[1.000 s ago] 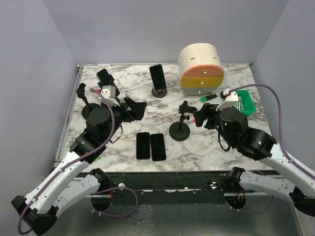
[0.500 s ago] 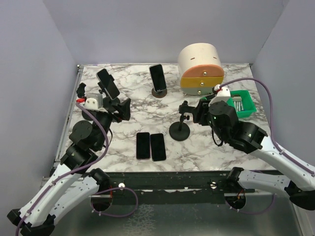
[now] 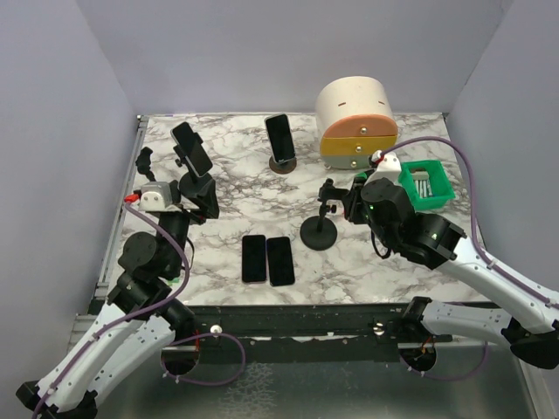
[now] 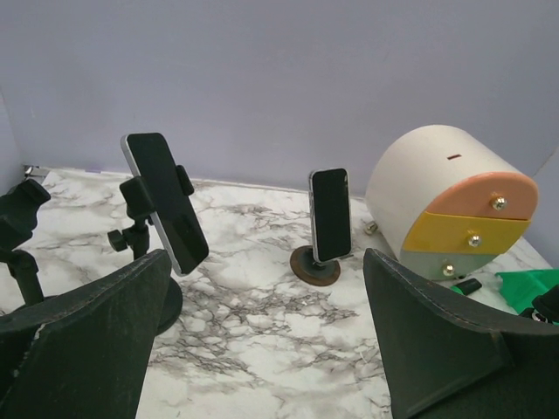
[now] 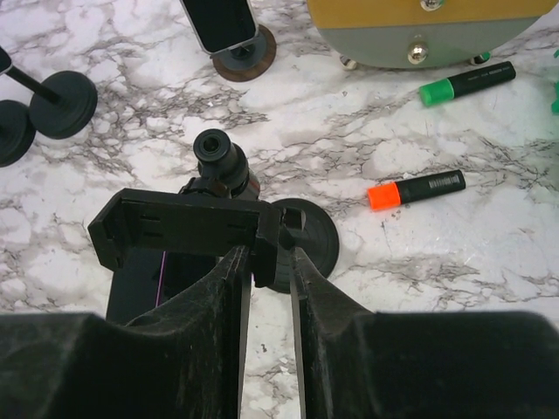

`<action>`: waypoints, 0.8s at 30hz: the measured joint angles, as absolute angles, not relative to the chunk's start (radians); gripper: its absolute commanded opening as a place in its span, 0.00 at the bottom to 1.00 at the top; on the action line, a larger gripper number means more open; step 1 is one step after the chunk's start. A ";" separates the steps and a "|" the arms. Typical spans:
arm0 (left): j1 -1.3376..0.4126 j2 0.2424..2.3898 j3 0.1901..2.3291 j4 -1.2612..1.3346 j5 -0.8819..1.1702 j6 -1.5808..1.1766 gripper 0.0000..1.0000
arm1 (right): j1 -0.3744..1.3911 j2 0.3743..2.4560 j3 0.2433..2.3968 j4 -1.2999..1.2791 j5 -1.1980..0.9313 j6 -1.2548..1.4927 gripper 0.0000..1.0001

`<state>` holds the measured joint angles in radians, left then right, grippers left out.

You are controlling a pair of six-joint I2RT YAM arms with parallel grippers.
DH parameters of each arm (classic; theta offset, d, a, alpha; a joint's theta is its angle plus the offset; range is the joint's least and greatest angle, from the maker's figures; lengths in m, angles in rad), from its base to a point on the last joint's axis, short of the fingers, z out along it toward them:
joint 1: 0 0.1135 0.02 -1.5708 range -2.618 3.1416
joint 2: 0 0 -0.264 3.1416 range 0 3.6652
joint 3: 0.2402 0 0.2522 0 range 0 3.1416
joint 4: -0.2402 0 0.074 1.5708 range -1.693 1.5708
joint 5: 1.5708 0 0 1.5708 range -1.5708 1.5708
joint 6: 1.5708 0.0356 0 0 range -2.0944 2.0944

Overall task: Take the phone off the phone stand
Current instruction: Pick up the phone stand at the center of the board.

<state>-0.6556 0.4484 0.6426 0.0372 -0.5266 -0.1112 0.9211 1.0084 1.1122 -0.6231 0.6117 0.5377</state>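
A black phone (image 3: 190, 148) sits tilted in a clamp stand at the back left; it also shows in the left wrist view (image 4: 164, 202). A second phone (image 3: 279, 137) stands on a round brown base (image 4: 314, 264) at the back centre. My left gripper (image 3: 203, 206) is open and empty (image 4: 262, 349), high and just on the near side of the left stand. My right gripper (image 3: 342, 202) is shut (image 5: 271, 262) on the clamp (image 5: 183, 231) of an empty black stand, whose round base (image 3: 319, 232) is mid-table.
Two phones (image 3: 266, 259) lie flat side by side near the front. A round drawer unit (image 3: 356, 122) stands at the back right and a green basket (image 3: 425, 183) to its right. A green marker (image 5: 467, 83) and an orange-capped marker (image 5: 417, 189) lie beside the empty stand. A small empty stand (image 3: 144, 161) is at the far left.
My left arm has pulled back toward the near left, its gripper moving away from the table's middle. My right gripper has shifted slightly left at the empty stand's clamp.
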 measured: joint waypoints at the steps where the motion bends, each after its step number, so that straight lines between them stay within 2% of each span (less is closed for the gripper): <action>1: -0.656 0.446 0.641 0.040 -0.530 -0.110 0.91 | 0.921 1.009 1.112 -0.623 0.612 0.539 0.26; 5: -0.656 0.440 0.635 0.045 -0.541 -0.110 0.91 | 0.921 1.010 1.112 -0.622 0.611 0.538 0.19; 9: -0.656 0.430 0.626 0.046 -0.550 -0.110 0.91 | 0.921 1.010 1.112 -0.620 0.611 0.528 0.01; 17: -0.656 0.409 0.623 0.046 -0.577 -0.110 0.91 | 0.921 1.010 1.148 -0.636 0.580 0.473 0.00; 24: -0.656 0.381 0.624 0.052 -0.622 -0.104 0.90 | 0.921 1.046 1.289 -0.666 0.498 0.369 0.00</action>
<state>-0.6556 0.3809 0.6235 0.0517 -0.6220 -0.1036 0.9211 1.0458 1.2888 -0.6662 0.4980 0.3691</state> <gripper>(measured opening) 0.908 0.049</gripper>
